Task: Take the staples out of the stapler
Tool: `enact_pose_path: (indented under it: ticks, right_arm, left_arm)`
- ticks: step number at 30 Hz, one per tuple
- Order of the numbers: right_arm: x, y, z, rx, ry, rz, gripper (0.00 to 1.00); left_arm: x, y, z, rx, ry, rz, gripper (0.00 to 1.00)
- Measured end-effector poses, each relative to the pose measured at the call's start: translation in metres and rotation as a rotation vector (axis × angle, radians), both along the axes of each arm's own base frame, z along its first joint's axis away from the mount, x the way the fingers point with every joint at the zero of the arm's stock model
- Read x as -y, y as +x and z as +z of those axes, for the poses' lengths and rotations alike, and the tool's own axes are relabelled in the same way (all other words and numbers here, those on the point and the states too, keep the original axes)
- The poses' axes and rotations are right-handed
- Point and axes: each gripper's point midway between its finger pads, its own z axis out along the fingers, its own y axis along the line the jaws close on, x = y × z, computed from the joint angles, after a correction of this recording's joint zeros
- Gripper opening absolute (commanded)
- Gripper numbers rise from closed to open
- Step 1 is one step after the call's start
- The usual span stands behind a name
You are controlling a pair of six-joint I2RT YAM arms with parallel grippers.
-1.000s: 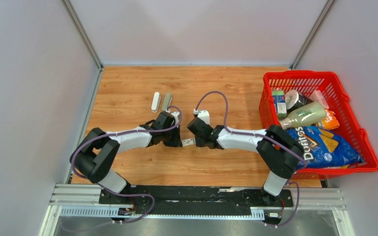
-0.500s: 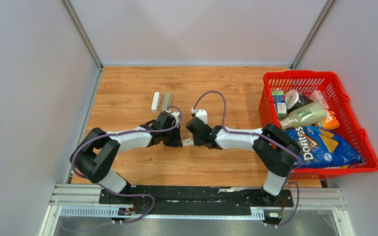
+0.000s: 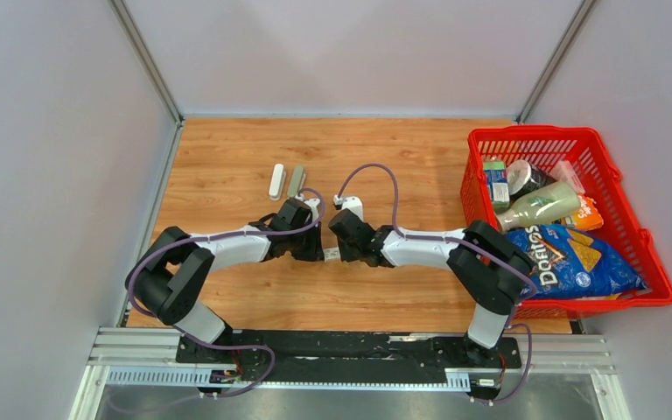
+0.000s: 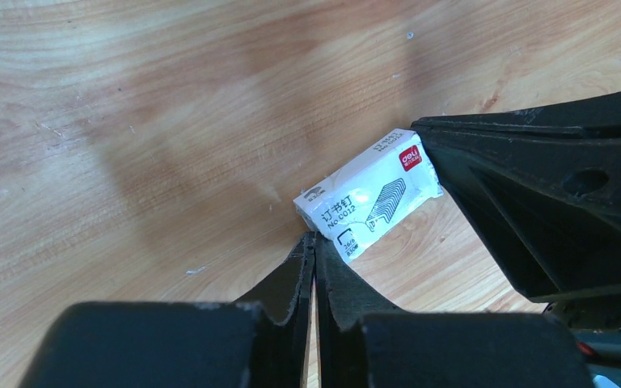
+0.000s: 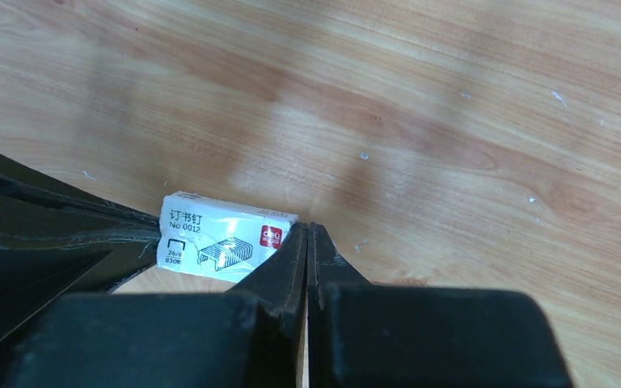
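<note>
A small white printed staple box [image 3: 332,254] lies flat on the table between my two grippers; it also shows in the left wrist view [image 4: 368,202] and the right wrist view [image 5: 225,245]. My left gripper [image 4: 314,237] is shut and empty, its tips touching the box's left end. My right gripper [image 5: 307,227] is shut and empty, its tips against the box's right end. Two staplers, one white [image 3: 276,181] and one grey [image 3: 296,182], lie side by side farther back. No loose staples are in view.
A red basket [image 3: 630,219] at the right edge holds a Doritos bag [image 3: 569,258], a bottle [image 3: 541,205] and other groceries. Grey walls close the table at the back and sides.
My right gripper has slid a little to the left, closing in on the box. The left arm and the box have barely moved.
</note>
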Motion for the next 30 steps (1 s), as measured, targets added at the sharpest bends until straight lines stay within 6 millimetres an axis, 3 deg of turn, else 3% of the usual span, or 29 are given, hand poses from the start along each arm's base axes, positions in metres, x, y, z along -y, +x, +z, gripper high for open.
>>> enact_pose_path:
  ticks: [7,11,18,23,30]
  right_arm:
    - [-0.001,-0.002,0.000,0.007,-0.009,0.006,0.00]
    - [0.003,-0.001,0.000,0.025,-0.032,-0.006,0.12]
    - [0.027,0.001,0.021,0.088,-0.075,-0.073,0.46]
    - [0.043,0.005,0.053,0.165,-0.054,-0.127,0.65]
    - [0.063,0.004,0.075,0.219,-0.060,-0.170,1.00]
  left_arm:
    - [0.000,0.000,0.000,0.000,0.000,0.000,0.08]
    - [0.000,0.000,0.000,0.001,0.001,0.000,0.09]
    - [-0.008,-0.001,0.005,0.013,0.028,0.015,0.23]
    - [-0.014,0.001,0.021,0.055,0.036,0.031,0.28]
    - [-0.024,0.000,0.042,0.107,0.044,0.051,0.46]
